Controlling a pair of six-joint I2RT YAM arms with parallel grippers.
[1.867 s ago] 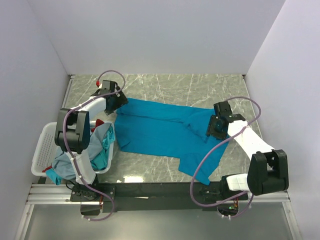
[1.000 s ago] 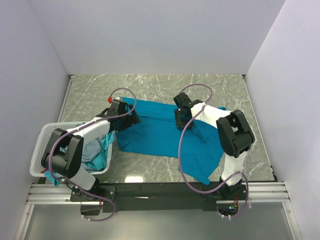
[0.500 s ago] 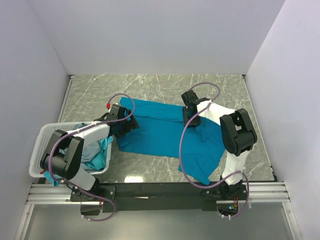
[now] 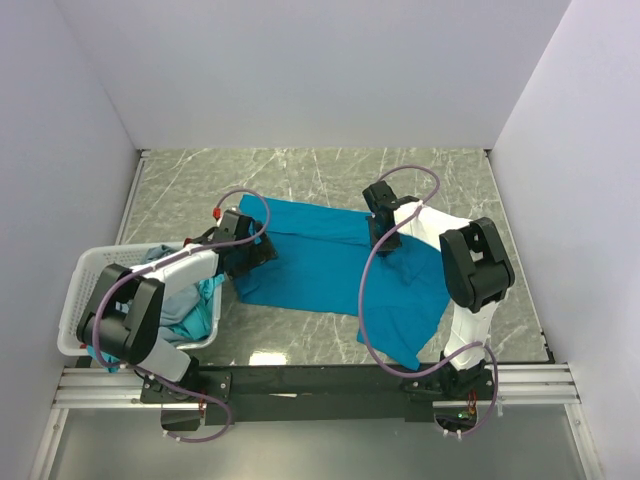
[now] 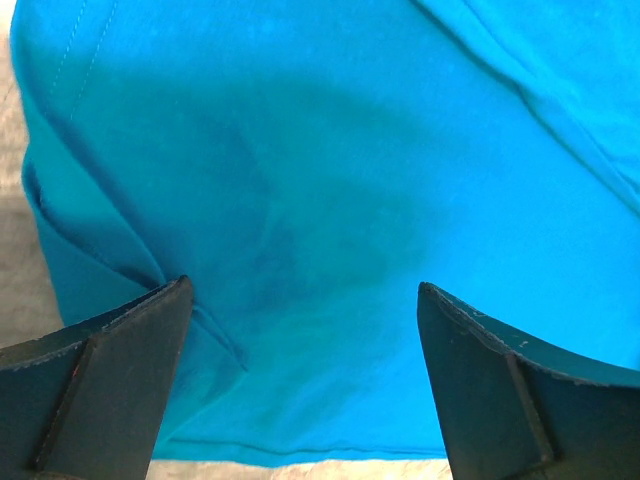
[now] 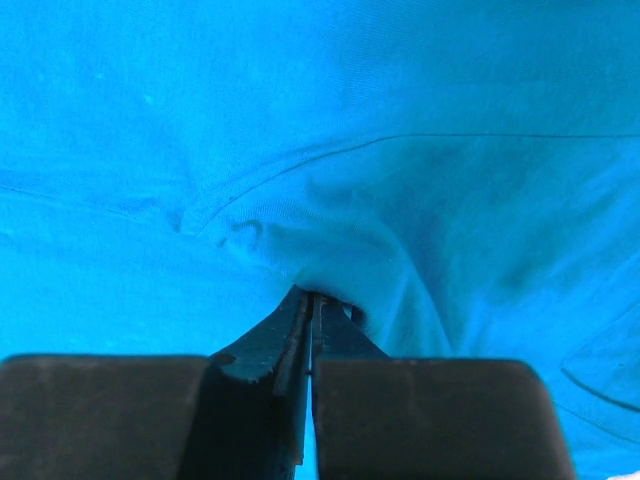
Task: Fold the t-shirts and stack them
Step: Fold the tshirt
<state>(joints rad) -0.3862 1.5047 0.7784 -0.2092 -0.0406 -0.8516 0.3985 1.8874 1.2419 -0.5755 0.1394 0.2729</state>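
A bright teal-blue t-shirt (image 4: 310, 262) lies spread on the marble table (image 4: 330, 175). My left gripper (image 4: 262, 252) hovers open over the shirt's left part, close to its near hem; in the left wrist view the cloth (image 5: 330, 180) fills the gap between both fingers (image 5: 110, 380). My right gripper (image 4: 378, 238) sits at the shirt's upper right, shut on a small raised fold of the cloth (image 6: 330, 250), with the jaws (image 6: 312, 295) pinched together. More t-shirts, grey-blue and teal (image 4: 195, 300), are heaped in the basket.
A white lattice basket (image 4: 75, 300) stands at the near left, beside the left arm. Grey walls close in the table on three sides. A purple cable (image 4: 370, 300) loops over the shirt's right part. Bare marble shows behind the shirt.
The right gripper's jaws have closed on a fold of the shirt. Over the last second that gripper shifted slightly right, and the left gripper moved slightly too.
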